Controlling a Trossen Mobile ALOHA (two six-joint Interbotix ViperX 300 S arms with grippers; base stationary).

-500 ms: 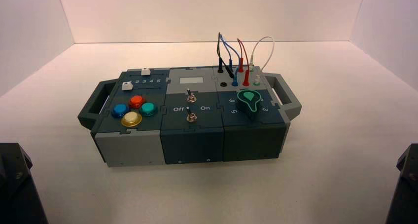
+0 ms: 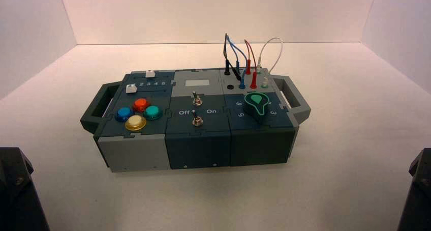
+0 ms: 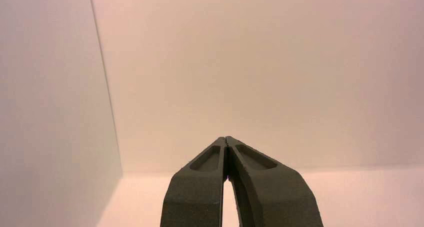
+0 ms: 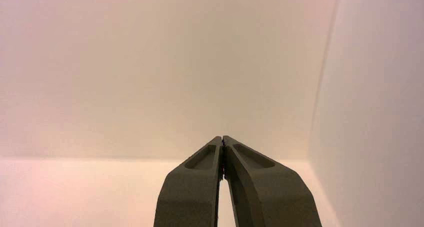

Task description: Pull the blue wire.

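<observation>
Nothing changed since half a second ago | blue wire plugged in at box's 1 o'clock corner | left gripper, right gripper parked, fingertips together | pull not begun

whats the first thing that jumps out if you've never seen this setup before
The grey and dark teal control box sits alone mid-table, with four bright round buttons on its left part. At its far right corner a cluster of looped wires stands up, the thin blue wire among them. Both arms are parked near the camera, left gripper and right gripper shut.
</observation>
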